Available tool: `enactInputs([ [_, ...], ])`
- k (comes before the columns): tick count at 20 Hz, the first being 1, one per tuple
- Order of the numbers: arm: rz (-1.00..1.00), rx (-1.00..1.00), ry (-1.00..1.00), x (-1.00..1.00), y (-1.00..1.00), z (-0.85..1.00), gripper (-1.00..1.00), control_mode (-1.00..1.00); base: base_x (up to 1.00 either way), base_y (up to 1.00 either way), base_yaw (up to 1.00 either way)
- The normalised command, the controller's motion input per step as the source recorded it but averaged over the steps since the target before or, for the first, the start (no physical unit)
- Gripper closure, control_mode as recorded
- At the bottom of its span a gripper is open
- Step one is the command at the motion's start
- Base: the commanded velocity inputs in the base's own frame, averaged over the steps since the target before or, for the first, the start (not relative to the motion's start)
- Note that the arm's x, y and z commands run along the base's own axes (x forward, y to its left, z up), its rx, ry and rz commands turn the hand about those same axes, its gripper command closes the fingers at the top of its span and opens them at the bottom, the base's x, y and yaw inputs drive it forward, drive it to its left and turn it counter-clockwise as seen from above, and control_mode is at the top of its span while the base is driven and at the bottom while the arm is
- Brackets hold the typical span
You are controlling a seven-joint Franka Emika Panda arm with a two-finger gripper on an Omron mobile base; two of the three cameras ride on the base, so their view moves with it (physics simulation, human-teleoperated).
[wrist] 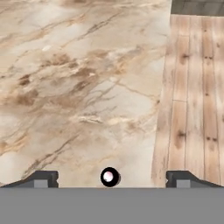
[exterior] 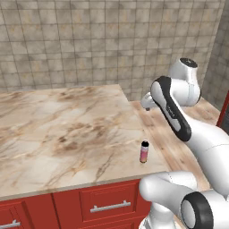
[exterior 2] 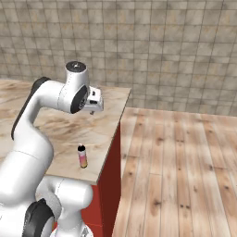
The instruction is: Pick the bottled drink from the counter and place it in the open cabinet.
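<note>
The bottled drink stands upright near the front right corner of the marble counter. It is slim, with a black cap and a pinkish-yellow body. In the hand view I look down on its cap, low between my two fingertips. My gripper hangs well above the counter, roughly over the bottle, open and holding nothing. In the left base view my own arm hides most of the hand. A narrow red strip at the right border may belong to the open cabinet; I cannot tell.
The counter ends at its right edge just beside the bottle, with wooden floor below. Red drawer fronts with silver handles run under the front edge. A tiled wall stands behind.
</note>
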Motion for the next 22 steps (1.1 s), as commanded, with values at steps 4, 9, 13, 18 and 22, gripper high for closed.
enactInputs([
  [4,0.53,0.01,0.00,0.00,-0.36,0.00,-1.00,-1.00,0.00,0.00,0.00],
  [9,0.50,0.01,0.00,0.00,-0.35,0.00,-1.00,-1.00,0.00,0.00,0.00],
  [13,0.40,0.01,-0.08,0.00,-0.18,-0.01,-1.00,-1.00,0.00,0.00,0.00],
  [18,0.23,0.02,-0.17,0.00,0.00,-0.25,-1.00,-1.00,0.00,0.00,0.00],
  [22,0.01,0.17,-0.07,0.00,0.00,-0.61,-1.00,-1.00,0.00,0.00,0.00],
])
